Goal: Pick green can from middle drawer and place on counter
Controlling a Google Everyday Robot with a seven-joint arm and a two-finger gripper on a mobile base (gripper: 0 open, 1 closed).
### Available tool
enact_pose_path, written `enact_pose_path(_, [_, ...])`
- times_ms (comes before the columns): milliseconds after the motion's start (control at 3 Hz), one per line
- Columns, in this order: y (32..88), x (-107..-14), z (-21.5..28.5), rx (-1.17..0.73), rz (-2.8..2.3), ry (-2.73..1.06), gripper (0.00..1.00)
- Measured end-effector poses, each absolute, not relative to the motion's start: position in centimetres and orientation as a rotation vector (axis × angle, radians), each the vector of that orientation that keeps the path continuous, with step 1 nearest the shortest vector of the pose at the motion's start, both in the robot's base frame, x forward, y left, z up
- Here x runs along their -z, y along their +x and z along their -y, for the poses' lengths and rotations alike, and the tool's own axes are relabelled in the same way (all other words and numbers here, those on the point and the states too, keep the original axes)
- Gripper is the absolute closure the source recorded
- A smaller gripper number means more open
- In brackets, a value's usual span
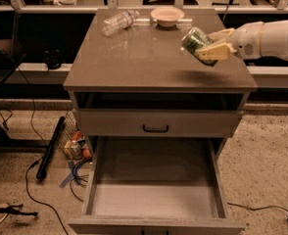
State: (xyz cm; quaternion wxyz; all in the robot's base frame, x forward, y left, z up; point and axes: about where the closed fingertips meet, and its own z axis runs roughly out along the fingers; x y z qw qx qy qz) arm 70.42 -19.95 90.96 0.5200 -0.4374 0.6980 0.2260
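My gripper (pixel 210 46) reaches in from the right on a white arm and is shut on the green can (pixel 197 41). It holds the can tilted, a little above the right side of the counter (pixel 134 58); the can's shadow lies on the top below it. The middle drawer (pixel 154 199) is pulled wide open below, and its grey box interior holds nothing that I can see.
A clear plastic water bottle (pixel 118 22) lies on its side at the counter's back left. A pale bowl (pixel 167 15) sits at the back middle. A shallower drawer front with a black handle (pixel 156 129) is closed above the open drawer. Cables and clutter (pixel 73 148) lie on the floor left.
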Motion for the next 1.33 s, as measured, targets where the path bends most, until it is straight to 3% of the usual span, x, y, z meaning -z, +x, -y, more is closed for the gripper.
enact_pose_path(1333, [77.4,-87.2,15.8,-0.452,-1.904,-0.82,1.0])
